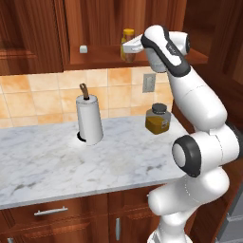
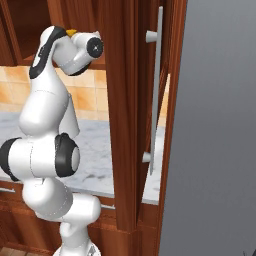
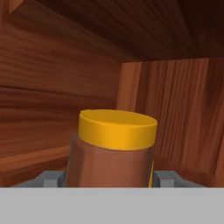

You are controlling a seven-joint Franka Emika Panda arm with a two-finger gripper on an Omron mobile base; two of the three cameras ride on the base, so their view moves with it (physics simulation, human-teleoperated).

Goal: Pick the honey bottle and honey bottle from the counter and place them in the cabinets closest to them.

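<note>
The honey bottle (image 3: 113, 151) sits between the two fingers of the claw (image 3: 109, 178), which is clamped on its amber-brown body just under the orange-yellow cap; grey fingertips (image 3: 165, 178) press in from either side. In the left base view the same bottle (image 1: 127, 45) is up at the open wall cabinet (image 1: 99, 28), at the level of the wooden shelf ledge (image 1: 95, 57), with the claw (image 1: 129, 47) reaching in from the right. Whether its base already touches the ledge I cannot tell.

To finish this step well, I judge the bottle should stay upright, be lowered until the base rests flat on the ledge, and only then be released, with the fingers drawn straight back so they do not tip it. The side wall is near, so little sideways room is left.

The bottle is a smooth, round cylinder with a flat disc cap and a strip of yellow label at one edge. The cabinet interior is reddish-brown wood with clear grain. A small white object (image 1: 83, 49) lies further left on the ledge. Below, the marble tabletop (image 1: 57, 161) carries a white paper-towel roll (image 1: 89, 118) on a dark post and a wider amber jar (image 1: 158, 119) with a dark lid.
</note>
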